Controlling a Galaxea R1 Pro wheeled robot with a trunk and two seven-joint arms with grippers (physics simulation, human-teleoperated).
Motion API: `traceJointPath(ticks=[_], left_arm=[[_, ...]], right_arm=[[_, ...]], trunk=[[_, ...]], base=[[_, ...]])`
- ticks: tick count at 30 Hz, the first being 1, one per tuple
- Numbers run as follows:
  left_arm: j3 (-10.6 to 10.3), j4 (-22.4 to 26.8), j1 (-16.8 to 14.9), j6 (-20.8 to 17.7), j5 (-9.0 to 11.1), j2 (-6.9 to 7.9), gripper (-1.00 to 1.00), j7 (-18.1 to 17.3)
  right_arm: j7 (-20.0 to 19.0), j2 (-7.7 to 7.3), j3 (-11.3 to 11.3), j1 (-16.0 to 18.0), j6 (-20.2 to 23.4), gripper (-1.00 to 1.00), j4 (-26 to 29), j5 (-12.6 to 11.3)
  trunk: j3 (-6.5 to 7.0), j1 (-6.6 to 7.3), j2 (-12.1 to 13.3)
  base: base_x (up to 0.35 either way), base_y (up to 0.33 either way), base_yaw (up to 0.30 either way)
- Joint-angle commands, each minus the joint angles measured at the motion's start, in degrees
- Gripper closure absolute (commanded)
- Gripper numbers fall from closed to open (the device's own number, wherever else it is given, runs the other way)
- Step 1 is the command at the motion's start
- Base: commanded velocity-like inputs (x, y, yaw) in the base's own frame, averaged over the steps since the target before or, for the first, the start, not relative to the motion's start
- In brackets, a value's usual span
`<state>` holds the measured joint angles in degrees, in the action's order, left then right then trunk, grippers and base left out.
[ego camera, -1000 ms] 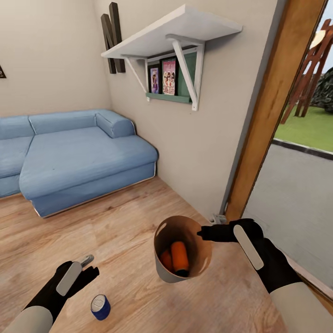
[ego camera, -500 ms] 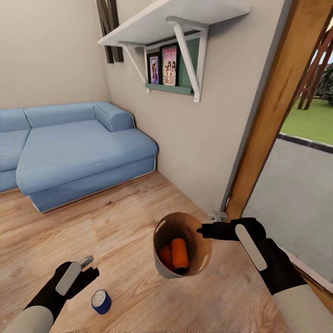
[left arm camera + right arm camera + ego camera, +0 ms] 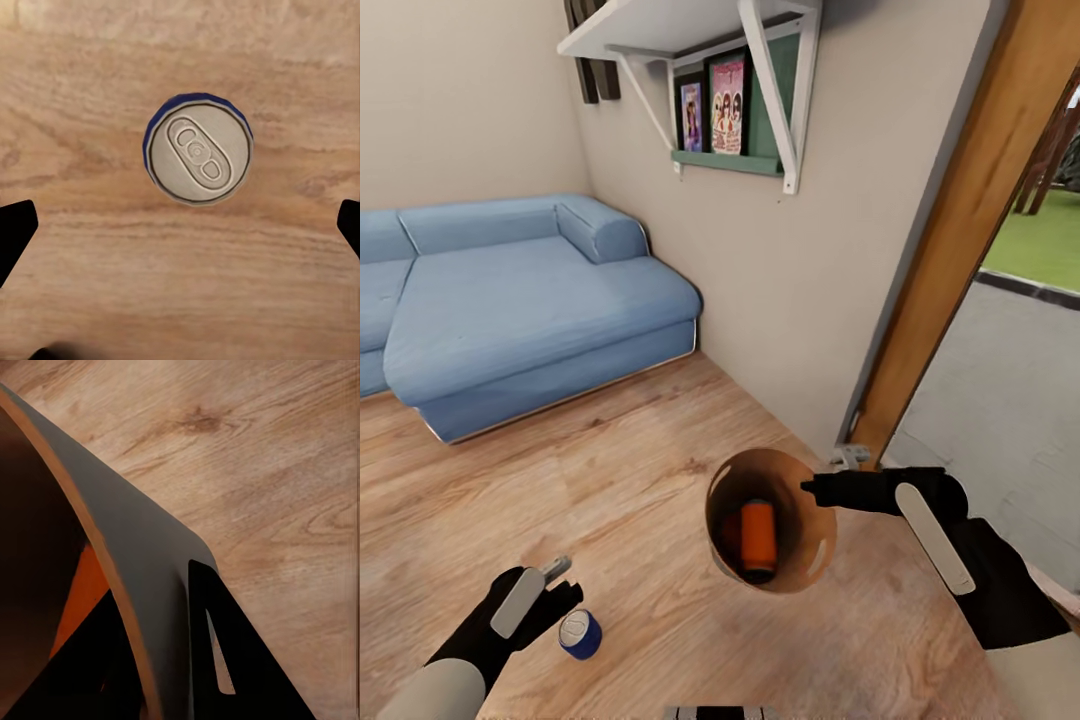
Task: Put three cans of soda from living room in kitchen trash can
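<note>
The dark grey trash can, brown inside, hangs tilted above the wooden floor. My right gripper is shut on its rim, one finger inside and one outside the wall. An orange can lies inside it, with a second orange shape beside it in shadow. The blue can with a silver top stands upright on the floor. My left gripper hovers just above and beside it, open. Seen from the left wrist, the can's top sits ahead of the wide-spread fingertips.
A light blue corner sofa fills the left of the living room. A white wall shelf with pictures hangs above. A wooden door frame stands close on the right, with grey paving outside.
The whole view has shifted, so the camera moved. My left gripper has come closer to the blue can. The trash can stays in my right gripper and now shows more of its inside.
</note>
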<state>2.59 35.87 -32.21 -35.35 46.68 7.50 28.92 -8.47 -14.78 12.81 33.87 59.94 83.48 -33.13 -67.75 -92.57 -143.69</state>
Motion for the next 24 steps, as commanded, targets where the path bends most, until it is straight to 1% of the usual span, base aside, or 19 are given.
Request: traceJointPath(ticks=[1, 2, 3, 5, 7, 10, 11, 14, 16, 17, 19, 22, 24], left_arm=[[-0.4, -0.1, -0.1, 0.0, 0.0, -0.02, -1.0, 0.0], [-0.6, -0.1, -0.1, 0.0, 0.0, -0.03, -1.0, -0.3], [-0.6, -0.1, -0.1, 0.0, 0.0, -0.03, -1.0, -0.4], [-0.8, -0.1, -0.2, 0.0, 0.0, -0.09, -1.0, -1.8], [-0.8, -0.2, -0.9, 0.0, 0.0, -0.2, -1.0, -2.5], [-0.9, -0.2, -1.4, 0.0, 0.0, -0.24, -1.0, -2.8], [-0.9, -0.2, -1.9, -0.1, -0.1, -0.21, -1.0, -2.8], [-0.9, -1.2, -4.6, -0.9, -0.2, 0.37, -1.0, -2.8], [-0.9, -4.7, -7.3, -1.1, -0.3, 0.5, -1.0, -2.9], [-0.9, -5.5, -7.8, -1.1, -0.3, 0.52, -1.0, -2.9], [-0.9, -7.3, -8.8, -1.1, -0.6, 0.55, -1.0, -3.0], [-0.9, -9.0, -9.5, -0.8, -2.6, 0.52, -1.0, -4.5], [-0.9, -9.3, -9.7, -0.7, -3.3, 0.51, -1.0, -4.9]], right_arm=[[-0.2, -0.63, 0.0, -0.3, 0.1, 1.0, 0.8, -1.6], [-0.2, -1.31, -0.1, -0.5, 0.1, 1.0, 1.7, -2.2], [-0.2, -1.5, -0.1, -0.6, 0.1, 1.0, 1.9, -2.5], [-0.2, -2.14, 0.0, -0.7, 0.1, 1.0, 2.5, -3.7], [-0.2, -2.4, 0.0, -0.7, 0.1, 1.0, 2.9, -4.3], [-0.2, -2.65, -0.1, -0.9, 0.1, 1.0, 3.5, -4.5], [-0.2, -2.99, 0.0, -1.0, 0.1, 1.0, 4.0, -4.5], [-0.2, -3.56, -0.1, -1.3, 0.1, 1.0, 4.8, -4.6], [-0.2, -3.68, -0.1, -1.4, 0.1, 1.0, 5.0, -4.6], [-0.2, -3.7, -0.1, -1.4, 0.1, 1.0, 5.0, -4.6], [-0.2, -3.73, -0.1, -1.4, 0.1, 1.0, 5.1, -4.7], [-0.2, -3.83, -0.1, -1.4, 0.1, 1.0, 5.1, -4.7], [-0.2, -4.11, -0.2, -1.4, 0.1, 1.0, 5.3, -4.7]], trunk=[[-0.22, -0.02, 0.0], [-0.44, -0.04, 0.0], [-0.67, -0.07, 0.0], [-1.11, -0.12, -0.1], [-1.55, -0.17, -0.1], [-2.22, -0.25, -0.1], [-2.44, -0.27, -0.2], [-3.1, -0.35, -0.2], [-3.55, -0.4, -0.2], [-3.77, -0.43, -0.2], [-4.21, -0.48, -0.3], [-4.87, -0.56, -0.3], [-5.32, -0.61, -0.3]], base=[[0.0, 0.0, 0.0], [0.0, 0.0, 0.0], [0.0, 0.0, 0.0], [0.0, 0.0, 0.0], [0.0, 0.0, 0.0], [0.0, 0.0, 0.0], [0.0, 0.0, 0.0], [0.0, 0.0, 0.0], [0.0, 0.0, 0.0], [0.0, 0.0, 0.0], [0.0, 0.0, 0.0], [0.0, 0.0, 0.0], [0.0, 0.0, 0.0]])
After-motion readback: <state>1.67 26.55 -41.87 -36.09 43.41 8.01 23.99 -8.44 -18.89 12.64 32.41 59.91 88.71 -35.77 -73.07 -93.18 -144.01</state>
